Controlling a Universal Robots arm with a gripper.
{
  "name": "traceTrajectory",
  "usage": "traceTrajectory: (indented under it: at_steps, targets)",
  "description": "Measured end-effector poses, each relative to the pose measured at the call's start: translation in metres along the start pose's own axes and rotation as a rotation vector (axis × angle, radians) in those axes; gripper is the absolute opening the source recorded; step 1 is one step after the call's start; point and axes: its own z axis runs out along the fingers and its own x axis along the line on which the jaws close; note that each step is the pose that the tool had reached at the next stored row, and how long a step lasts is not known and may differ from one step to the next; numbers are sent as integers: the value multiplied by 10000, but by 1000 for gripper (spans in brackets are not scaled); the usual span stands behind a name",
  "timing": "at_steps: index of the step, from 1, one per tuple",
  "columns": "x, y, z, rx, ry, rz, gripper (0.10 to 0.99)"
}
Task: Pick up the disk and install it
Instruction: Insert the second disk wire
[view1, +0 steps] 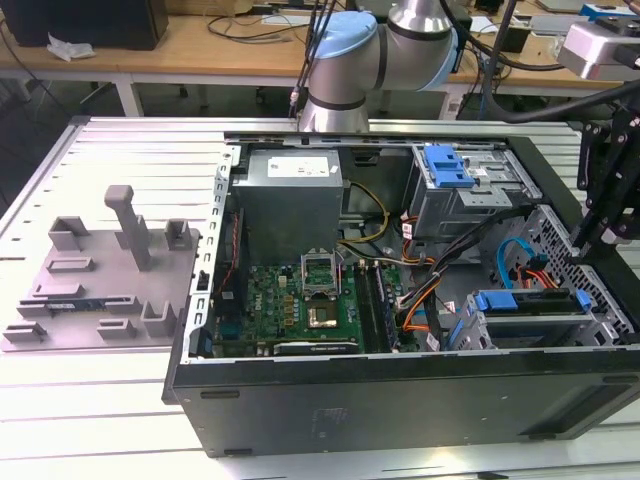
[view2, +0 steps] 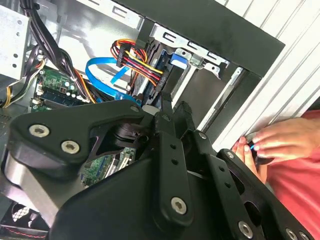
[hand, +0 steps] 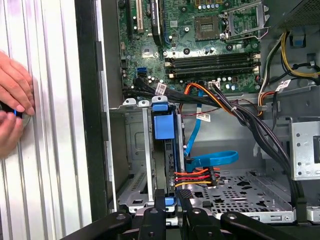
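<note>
The claw (hand: 172, 202) hangs over the open computer case (view1: 400, 400), near the drive cage at the exterior view's right. Its two black fingers (view2: 167, 112) are slightly apart with nothing between them. The tips hang clear of the end of the disk (hand: 164, 150). The disk stands on its edge in a slot of the metal cage (hand: 137, 165), with its bright blue frame showing. Red, yellow and orange wires (hand: 192, 176) and a flat blue cable (hand: 210, 159) plug in just beside it. Farther off lies the green board (hand: 200, 35). A person's hand (hand: 12, 107) rests on the ridged table (hand: 55, 150) outside the case.
</note>
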Motion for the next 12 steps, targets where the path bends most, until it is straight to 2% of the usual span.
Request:
traceTrajectory:
  at_steps: [2,7,9,12]
  targets:
    - [-15,1,-1,1,27,-1,243]
    - [-184,13,-18,-9,445,-10,243]
    - [-222,16,-20,-59,633,-36,243]
    - [-247,19,-13,-121,843,-79,255]
